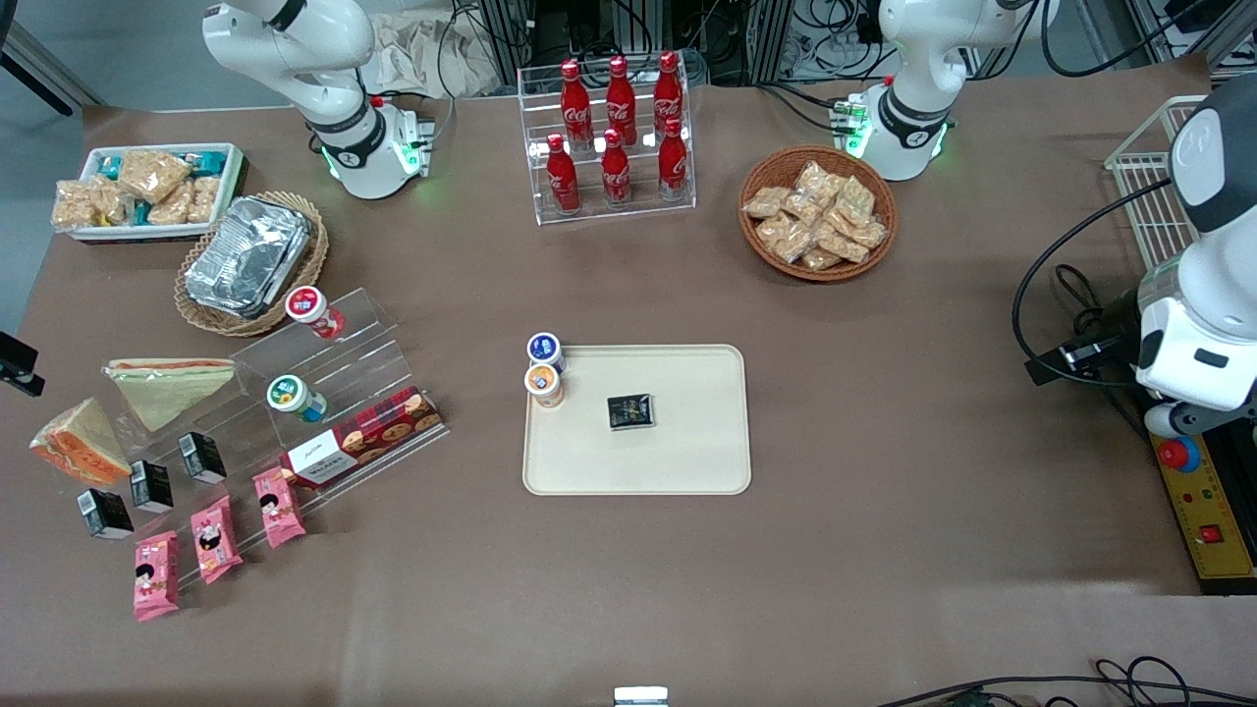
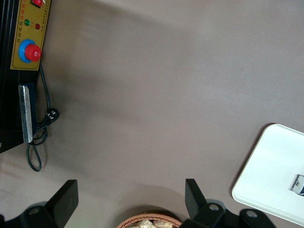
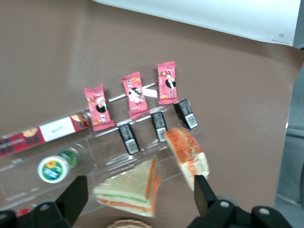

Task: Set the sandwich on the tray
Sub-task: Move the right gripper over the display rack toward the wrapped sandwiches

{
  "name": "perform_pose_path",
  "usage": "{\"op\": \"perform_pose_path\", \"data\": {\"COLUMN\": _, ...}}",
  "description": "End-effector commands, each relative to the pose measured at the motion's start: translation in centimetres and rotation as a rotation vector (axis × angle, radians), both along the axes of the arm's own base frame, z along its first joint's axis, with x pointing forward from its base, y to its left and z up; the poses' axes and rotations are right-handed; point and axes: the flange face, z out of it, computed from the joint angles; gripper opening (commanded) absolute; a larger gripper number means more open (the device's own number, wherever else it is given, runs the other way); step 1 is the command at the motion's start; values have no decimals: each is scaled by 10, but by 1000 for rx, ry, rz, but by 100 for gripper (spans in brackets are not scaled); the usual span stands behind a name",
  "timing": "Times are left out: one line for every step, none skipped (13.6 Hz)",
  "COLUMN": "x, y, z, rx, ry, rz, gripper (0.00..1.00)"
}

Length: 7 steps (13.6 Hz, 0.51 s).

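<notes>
The sandwich, a small clear-wrapped wedge with an orange-red face, lies on the clear stand at the working arm's end. It lies nearer to the front camera than the larger flat sandwich. The beige tray lies mid-table and holds a black packet and two cups. The gripper's tip shows at the left edge of the front view. In the right wrist view my gripper is open and empty, high above the flat sandwich. The wedge sandwich lies close to one fingertip. The tray's corner also shows in the left wrist view.
Around the sandwiches on the clear acrylic stand are two small cups, a red cookie box, black cartons and pink packets. Farther from the camera are a basket of foil trays, a white snack box, a cola rack and a snack basket.
</notes>
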Motion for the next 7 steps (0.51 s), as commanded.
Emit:
{"op": "perform_pose_path", "data": {"x": 20, "y": -17, "z": -14, "rx": -37, "ry": 22, "rz": 143, "gripper": 99}}
{"op": "perform_pose_path", "data": {"x": 21, "y": -29, "z": -20, "rx": -41, "ry": 32, "rz": 161, "gripper": 99}}
{"op": "perform_pose_path", "data": {"x": 20, "y": -41, "z": -27, "rx": -40, "ry": 44, "rz": 166, "gripper": 99}}
{"op": "perform_pose_path", "data": {"x": 21, "y": -45, "z": -33, "rx": -29, "ry": 49, "rz": 194, "gripper": 99}}
{"op": "perform_pose_path", "data": {"x": 22, "y": -51, "z": -43, "rx": -7, "ry": 54, "rz": 225, "gripper": 99}}
{"op": "perform_pose_path", "data": {"x": 20, "y": -64, "z": -53, "rx": 17, "ry": 56, "rz": 236, "gripper": 99}}
{"op": "perform_pose_path", "data": {"x": 20, "y": -71, "z": -59, "rx": 39, "ry": 51, "rz": 247, "gripper": 99}}
